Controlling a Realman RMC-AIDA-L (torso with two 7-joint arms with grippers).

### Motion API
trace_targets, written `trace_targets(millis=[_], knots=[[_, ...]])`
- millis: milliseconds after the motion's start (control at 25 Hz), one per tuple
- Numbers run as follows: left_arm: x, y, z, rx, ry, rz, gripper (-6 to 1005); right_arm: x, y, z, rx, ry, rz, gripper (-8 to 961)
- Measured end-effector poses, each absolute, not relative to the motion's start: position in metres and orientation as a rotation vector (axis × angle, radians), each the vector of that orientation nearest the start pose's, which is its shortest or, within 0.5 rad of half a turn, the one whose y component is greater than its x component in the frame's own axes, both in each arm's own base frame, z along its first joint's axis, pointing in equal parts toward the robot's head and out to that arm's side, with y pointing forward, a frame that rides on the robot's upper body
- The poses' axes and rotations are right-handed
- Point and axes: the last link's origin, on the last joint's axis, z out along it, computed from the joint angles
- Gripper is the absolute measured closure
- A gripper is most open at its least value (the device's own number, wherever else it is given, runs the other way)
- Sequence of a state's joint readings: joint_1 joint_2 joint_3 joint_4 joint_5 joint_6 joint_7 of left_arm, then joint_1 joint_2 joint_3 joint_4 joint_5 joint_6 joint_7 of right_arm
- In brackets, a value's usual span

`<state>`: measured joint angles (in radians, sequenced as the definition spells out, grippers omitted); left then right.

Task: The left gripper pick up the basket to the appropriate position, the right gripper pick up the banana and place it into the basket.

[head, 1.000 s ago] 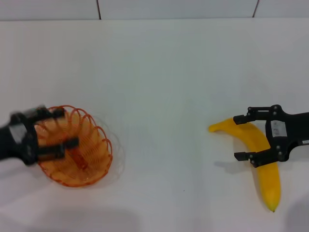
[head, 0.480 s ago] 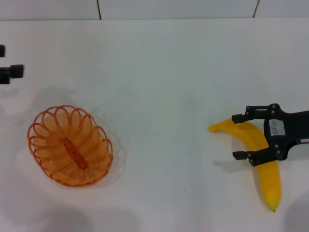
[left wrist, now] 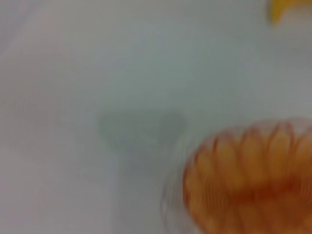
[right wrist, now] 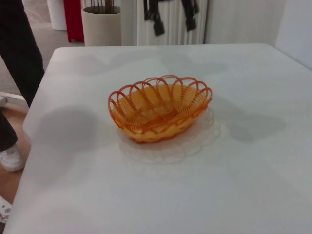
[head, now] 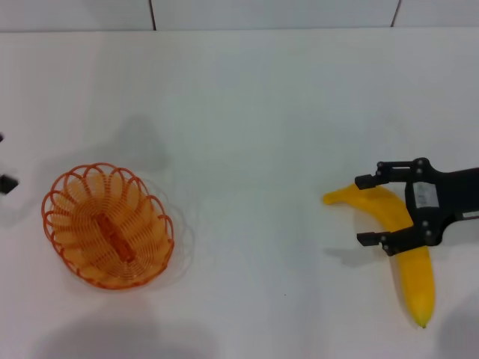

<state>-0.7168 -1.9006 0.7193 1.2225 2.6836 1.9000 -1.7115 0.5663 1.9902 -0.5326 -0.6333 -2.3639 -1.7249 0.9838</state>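
The right gripper (head: 368, 210) sat spread wide, its fingers above the banana (head: 402, 245) lying at the table's (head: 262, 112) right. The orange wire basket (head: 107, 225) rested on the near left, well apart. The left gripper (head: 6, 182) barely showed at the left edge; its fingers could not be made out.

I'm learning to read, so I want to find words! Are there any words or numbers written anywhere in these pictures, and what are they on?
No words or numbers can be read here.
White label patch on the right claw: too small and blurred to read.
Banana: no sticker or writing shows.
Basket: no writing.
Table: no writing.
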Motion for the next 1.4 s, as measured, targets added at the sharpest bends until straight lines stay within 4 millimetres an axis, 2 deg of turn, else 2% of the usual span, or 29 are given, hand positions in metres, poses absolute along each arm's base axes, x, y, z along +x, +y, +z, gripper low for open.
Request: trace_targets(millis=[160, 360, 600, 960, 1120, 1400], knots=[[-0.251, 0.370, 0.128, -2.754, -0.503, 0.605, 137, 0.292, 0.312, 0.025, -2.964, 0.078, 0.372, 61], [-0.242, 0.386, 0.104, -2.776, -0.411, 0.572, 137, 0.293, 0.311, 0.024, -2.964, 0.084, 0.375, 61], [-0.238, 0.392, 0.079, -2.796, -0.344, 0.553, 136, 0.292, 0.311, 0.024, -2.964, 0.083, 0.377, 61], [-0.234, 0.403, 0.058, -2.805, -0.285, 0.543, 136, 0.293, 0.311, 0.024, -2.964, 0.089, 0.377, 61], [-0.231, 0.406, 0.045, -2.820, -0.246, 0.601, 136, 0.292, 0.312, 0.025, -2.965, 0.089, 0.376, 61], [-0.233, 0.406, 0.035, -2.830, -0.255, 0.627, 137, 0.292, 0.312, 0.025, -2.964, 0.089, 0.376, 60]])
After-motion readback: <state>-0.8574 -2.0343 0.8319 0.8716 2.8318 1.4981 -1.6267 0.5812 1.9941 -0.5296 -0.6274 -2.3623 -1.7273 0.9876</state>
